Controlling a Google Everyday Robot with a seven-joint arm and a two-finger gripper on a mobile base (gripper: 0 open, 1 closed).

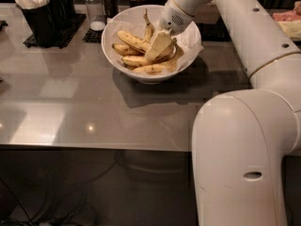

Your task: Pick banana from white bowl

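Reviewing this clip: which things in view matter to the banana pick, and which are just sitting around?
Part of the job:
banana
white bowl
gripper, down in the bowl among the bananas

Just lying about:
other bananas
black cup holders
shakers
table

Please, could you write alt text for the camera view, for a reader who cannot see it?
A white robot arm reaches over a grey table, its claw lowered into a white bowl of speckled yellow bananas, right at the longest banana. Black cup holders stand at the back left of the table.
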